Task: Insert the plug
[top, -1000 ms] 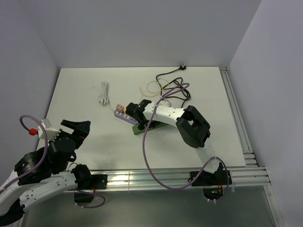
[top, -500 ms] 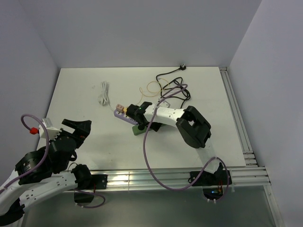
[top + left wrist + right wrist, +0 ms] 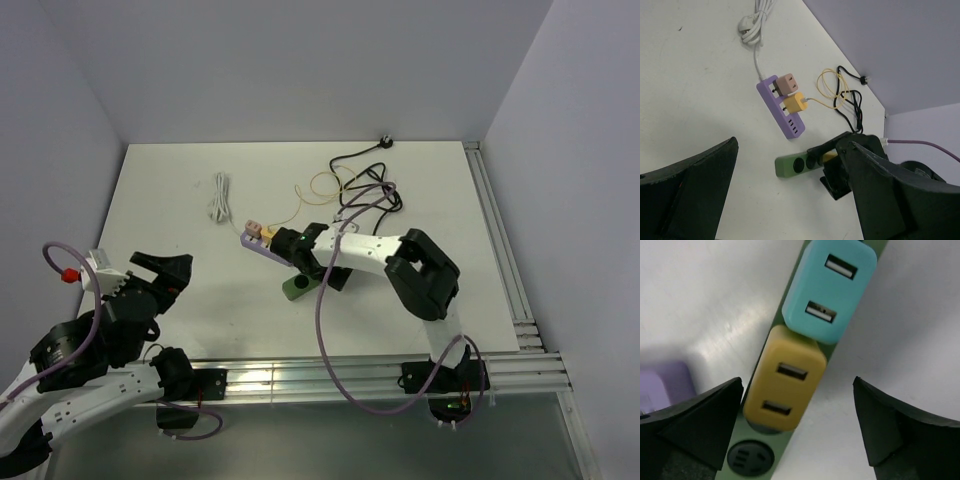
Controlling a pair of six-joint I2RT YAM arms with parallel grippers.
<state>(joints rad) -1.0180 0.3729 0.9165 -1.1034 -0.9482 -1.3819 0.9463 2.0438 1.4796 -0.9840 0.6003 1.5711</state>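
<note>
The right gripper [image 3: 797, 381] hangs with jaws spread wide, holding nothing. The yellow plug [image 3: 782, 390] lies directly between them and looks seated in the green strip [image 3: 782, 452], which runs through the gap, slightly aslant. A teal plug [image 3: 829, 290] touches its far end. A purple strip [image 3: 665, 385] crowds one finger on the white table [image 3: 890, 340]. The left gripper [image 3: 792, 144], also spread, is well apart.

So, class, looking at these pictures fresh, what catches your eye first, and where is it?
Up close, a teal adapter and a yellow adapter sit side by side in a green power strip, framed by the open right gripper. Beside it at the table's middle lies a purple power strip carrying a pink plug and a yellow plug.
</note>
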